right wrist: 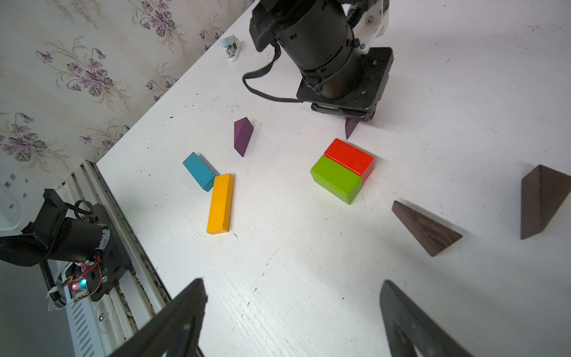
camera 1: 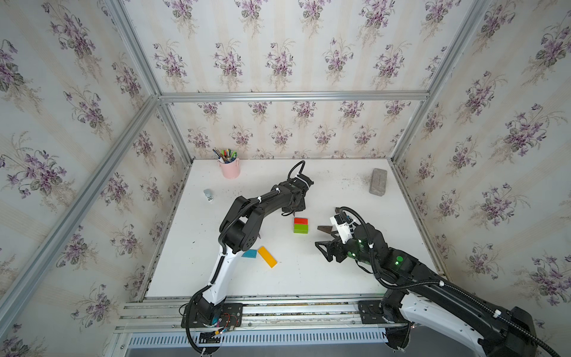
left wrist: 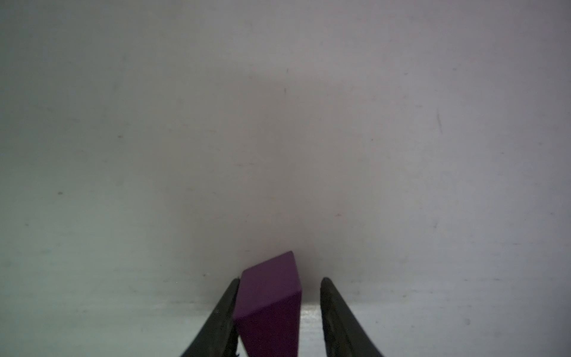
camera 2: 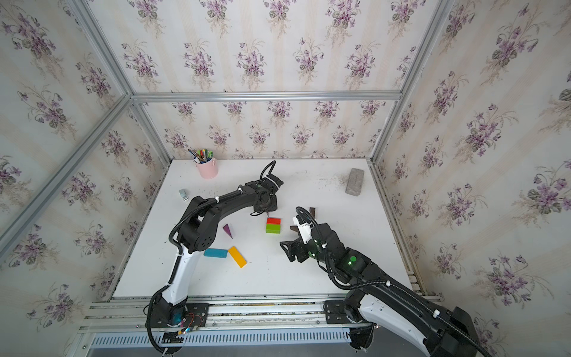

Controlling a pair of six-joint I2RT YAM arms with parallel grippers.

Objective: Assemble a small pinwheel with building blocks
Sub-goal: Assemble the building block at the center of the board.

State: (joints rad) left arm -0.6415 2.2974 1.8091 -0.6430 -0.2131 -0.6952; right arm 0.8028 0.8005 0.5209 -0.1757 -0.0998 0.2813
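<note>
Blade-placing step, I judge: left hand (left wrist: 280, 278) loosely open around purple triangular wooden wedge (left wrist: 268, 303), just beside red-green bar pair (right wrist: 349, 156), far-edge side, mid bench (right wrist: 309, 262). Right hand (right wrist: 293, 280) open, empty. Next: retreat without tipping wedge.

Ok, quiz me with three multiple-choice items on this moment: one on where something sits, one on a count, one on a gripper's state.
1. Relative to the green block, the red block lies: A) stacked on it; B) well apart from it; C) flush beside it.
2. Count of dark brown wedges on the table: A) one; B) two; C) four.
3. The right gripper is: A) open and empty; B) shut on a block; C) shut with nothing in it.

1 C: their long sides touch. 2 B: the right wrist view shows two, lying apart. 3 A: its jaws stand wide over bare table.
</note>
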